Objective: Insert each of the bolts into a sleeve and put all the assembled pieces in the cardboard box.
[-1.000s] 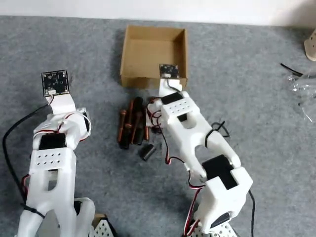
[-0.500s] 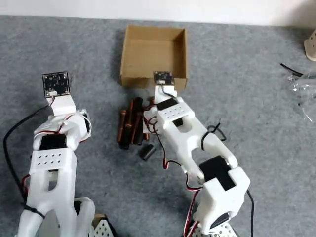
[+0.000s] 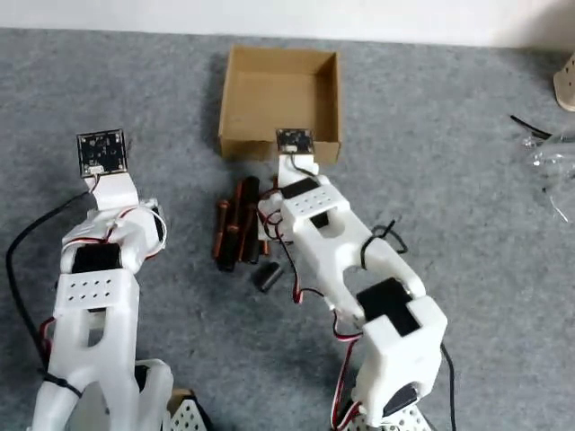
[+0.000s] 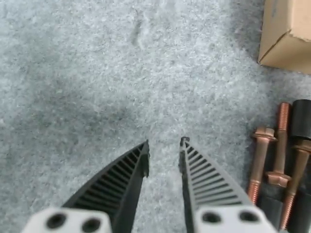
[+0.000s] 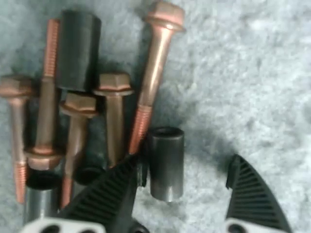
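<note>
The right gripper is hanging with jaws wide apart over a loose black sleeve, and its arm is hiding part of the bolts piled just before the cardboard box, which is sitting at the grey carpet's far edge. The left gripper is hovering, jaws slightly parted, over bare carpet beside the pile. I am counting five bolts and at least three sleeves, and clear plastic is lying at the right edge.

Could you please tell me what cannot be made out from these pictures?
High view: the right arm covers part of the pile of bolts and sleeves, so no full count.
Right wrist view: the right gripper and the picture's edge cut off the half-hidden sleeves under the bolt shanks.
Left wrist view: the picture's edge cuts the cardboard box, hiding its inside.
</note>
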You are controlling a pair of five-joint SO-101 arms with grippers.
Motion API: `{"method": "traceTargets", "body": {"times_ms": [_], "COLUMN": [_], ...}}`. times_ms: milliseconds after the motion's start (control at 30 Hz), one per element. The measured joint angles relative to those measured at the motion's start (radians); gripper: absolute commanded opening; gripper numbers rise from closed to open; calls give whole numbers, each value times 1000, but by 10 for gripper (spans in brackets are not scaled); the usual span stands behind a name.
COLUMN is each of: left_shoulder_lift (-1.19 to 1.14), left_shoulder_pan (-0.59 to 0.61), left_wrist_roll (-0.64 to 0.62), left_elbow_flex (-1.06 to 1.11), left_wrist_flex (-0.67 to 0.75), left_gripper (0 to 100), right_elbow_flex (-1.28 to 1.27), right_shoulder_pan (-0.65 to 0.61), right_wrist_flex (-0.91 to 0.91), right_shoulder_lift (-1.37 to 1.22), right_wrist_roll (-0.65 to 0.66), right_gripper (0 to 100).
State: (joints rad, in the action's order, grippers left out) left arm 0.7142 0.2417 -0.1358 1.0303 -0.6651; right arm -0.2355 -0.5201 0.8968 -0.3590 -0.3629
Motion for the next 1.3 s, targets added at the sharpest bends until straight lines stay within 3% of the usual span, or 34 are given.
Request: {"method": "traceTargets", "body": {"times_ms": [133,300,367,900,1133,1300], "left_shoulder_lift": [0,0,0,0,-18,-198], "left_shoulder_pan": [0,0,0,-2,-80,-170], "left_wrist_roll": [0,0,0,0,0,55], "left_elbow_flex": [0,0,0,0,0,-80], "left_wrist_flex": [0,0,0,0,0,0], "left_gripper": [112,112,112,113,130,148], "right_elbow_flex": [66,78,78,115,124,101], "right_shoulder_pan": [0,3,6,54,81,104], "right_wrist_flex": [68,84,87,161,210,210], "right_shoulder_lift": [-28,-26,-25,-29,29,91], "right_wrist_roll": [0,0,0,0,8,26], "right_gripper": [221,47,20,4,4,4]}}
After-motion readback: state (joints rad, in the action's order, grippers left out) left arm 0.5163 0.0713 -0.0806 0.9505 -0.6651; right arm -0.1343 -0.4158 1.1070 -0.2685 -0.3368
